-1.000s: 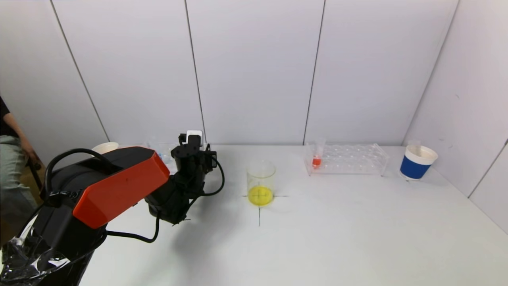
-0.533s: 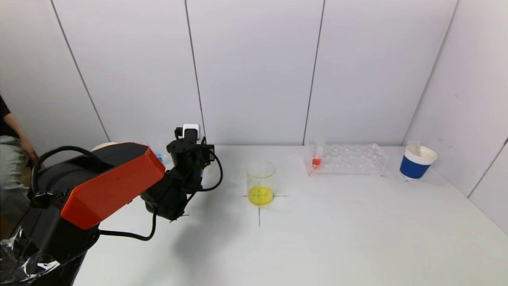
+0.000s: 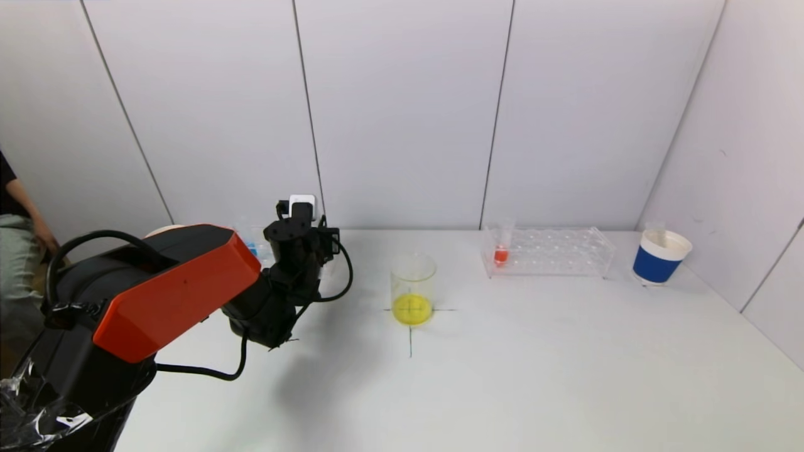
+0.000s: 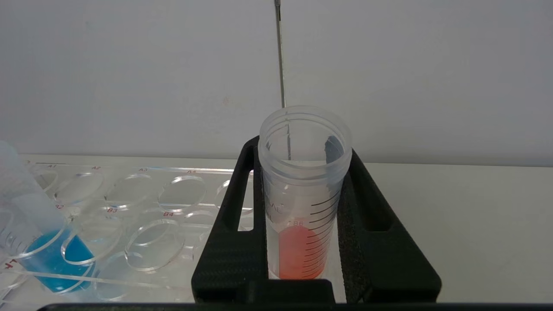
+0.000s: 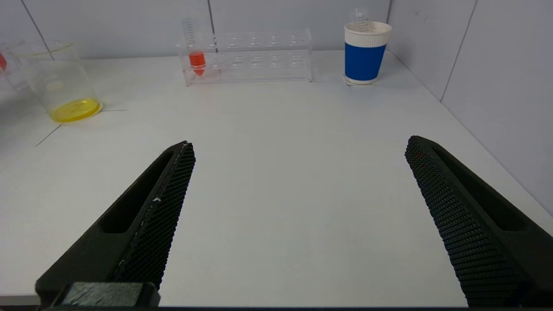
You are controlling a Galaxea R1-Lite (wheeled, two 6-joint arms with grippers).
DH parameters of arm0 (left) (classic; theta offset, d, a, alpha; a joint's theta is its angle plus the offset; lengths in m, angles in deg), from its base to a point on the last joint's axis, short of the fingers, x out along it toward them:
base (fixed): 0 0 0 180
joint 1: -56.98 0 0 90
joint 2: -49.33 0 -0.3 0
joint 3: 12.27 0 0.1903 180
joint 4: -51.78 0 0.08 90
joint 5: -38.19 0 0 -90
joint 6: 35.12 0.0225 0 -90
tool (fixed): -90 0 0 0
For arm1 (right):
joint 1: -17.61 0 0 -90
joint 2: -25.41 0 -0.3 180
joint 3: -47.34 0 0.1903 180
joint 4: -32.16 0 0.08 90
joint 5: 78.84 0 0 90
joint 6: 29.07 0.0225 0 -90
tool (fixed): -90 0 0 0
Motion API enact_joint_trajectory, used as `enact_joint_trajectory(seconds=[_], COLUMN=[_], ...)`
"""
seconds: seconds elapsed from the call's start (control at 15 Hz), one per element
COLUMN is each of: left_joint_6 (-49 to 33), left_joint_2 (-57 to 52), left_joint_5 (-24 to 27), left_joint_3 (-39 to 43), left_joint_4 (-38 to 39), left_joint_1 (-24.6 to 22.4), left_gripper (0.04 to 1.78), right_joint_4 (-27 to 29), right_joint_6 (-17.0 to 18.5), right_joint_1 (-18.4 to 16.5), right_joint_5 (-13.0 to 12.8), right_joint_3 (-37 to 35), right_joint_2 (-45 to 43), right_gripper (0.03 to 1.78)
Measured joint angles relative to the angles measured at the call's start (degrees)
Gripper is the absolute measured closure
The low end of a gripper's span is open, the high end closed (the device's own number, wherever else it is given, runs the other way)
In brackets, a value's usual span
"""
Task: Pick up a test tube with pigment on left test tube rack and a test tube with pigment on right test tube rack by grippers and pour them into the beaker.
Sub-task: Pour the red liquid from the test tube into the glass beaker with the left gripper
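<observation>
Left gripper (image 4: 302, 259) clamped on red tube (image 4: 302, 194), upright so nothing spills, prob. still at left rack (image 4: 142, 207). Right gripper (image 5: 298, 224) wide open, empty, awaiting the right rack (image 5: 250, 56) tube. Beaker (image 3: 412, 289) central for both.

Beaker (image 3: 412, 289) mid-table; right rack (image 3: 548, 252) behind it to the right, one tube (image 3: 502, 246) in its left end; cup (image 3: 660, 256) right of rack.

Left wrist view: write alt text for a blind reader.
The left gripper has its black jaws shut on a clear plastic test tube with orange-red liquid at its bottom. Beside it, a clear acrylic rack holds a tilted tube of blue liquid.
</observation>
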Motion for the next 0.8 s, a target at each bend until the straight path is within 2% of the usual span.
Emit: enact_joint_trajectory(seconds=[0.8], left_joint_6=[0.26], left_joint_2=[-1.62], left_joint_5=[-0.05], left_joint_3=[0.28], left_joint_4=[-1.02], left_joint_1=[0.0], left_gripper=[1.35], right_joint_4=[0.02], right_joint_6=[0.0], right_joint_1=[0.0], right_joint_5=[0.0], right_joint_3=[0.0], right_joint_2=[0.0], right_gripper=[0.04])
